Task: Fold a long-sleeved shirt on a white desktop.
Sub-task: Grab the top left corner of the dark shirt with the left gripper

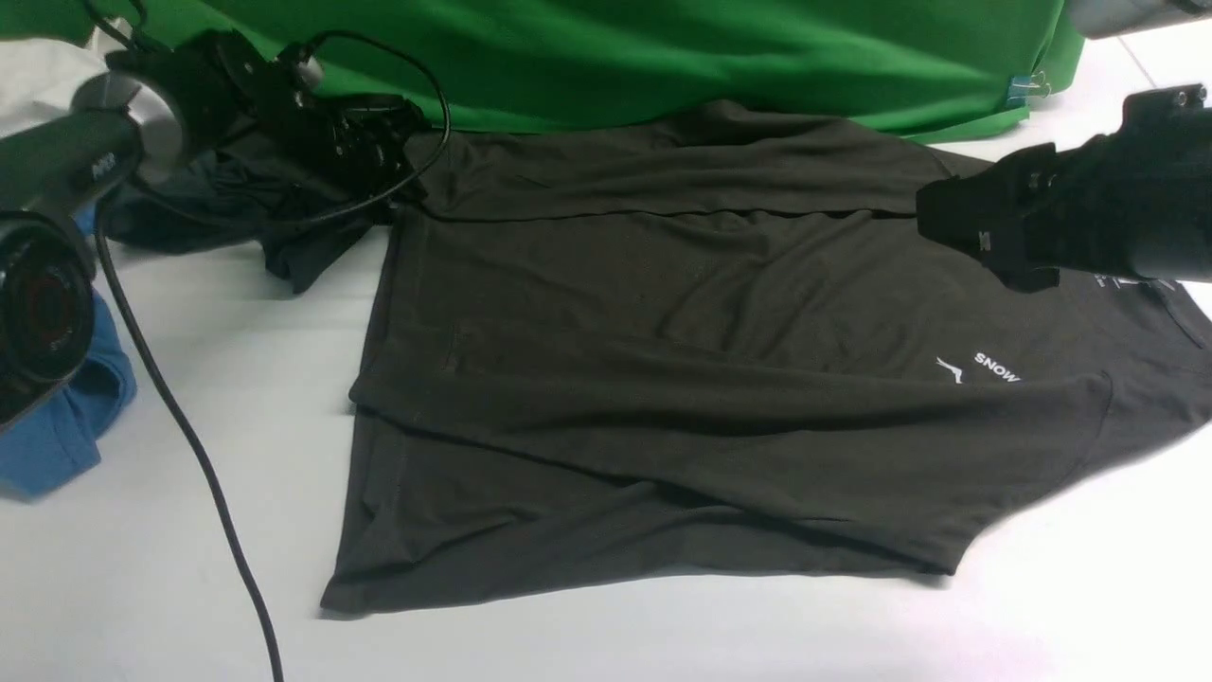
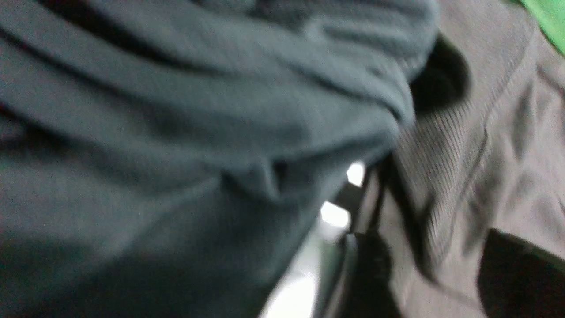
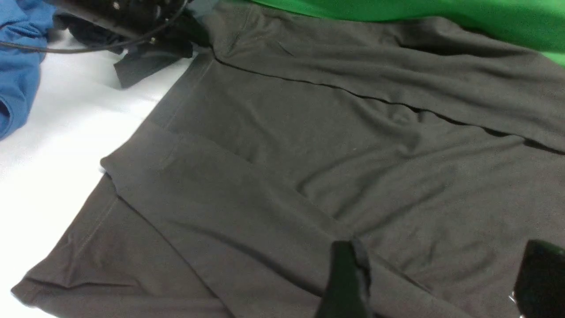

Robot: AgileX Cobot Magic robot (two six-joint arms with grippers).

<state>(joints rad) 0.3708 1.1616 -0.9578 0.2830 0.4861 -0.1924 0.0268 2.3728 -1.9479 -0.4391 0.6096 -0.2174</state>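
Dark olive-brown jersey, the long-sleeved shirt point(image 1: 663, 379) lay spread on the white bench point(image 1: 170, 530), its collar cut off. The right pincer point(image 3: 437, 282) hovered open above it. The left pincer point(image 1: 379, 156) sat by a teal-grey garment point(image 2: 176, 132); blur hid its jaws.

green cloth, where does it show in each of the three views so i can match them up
Front view: the green cloth runs along the top edge, behind the long-sleeved shirt.
Left wrist view: only a small green corner at the picture's upper right, past blurred fabric.
Right wrist view: a green band along the top right, beyond the shirt.
Shared landmark: the shirt's far folded-over sleeve, lying just in front of the green cloth.
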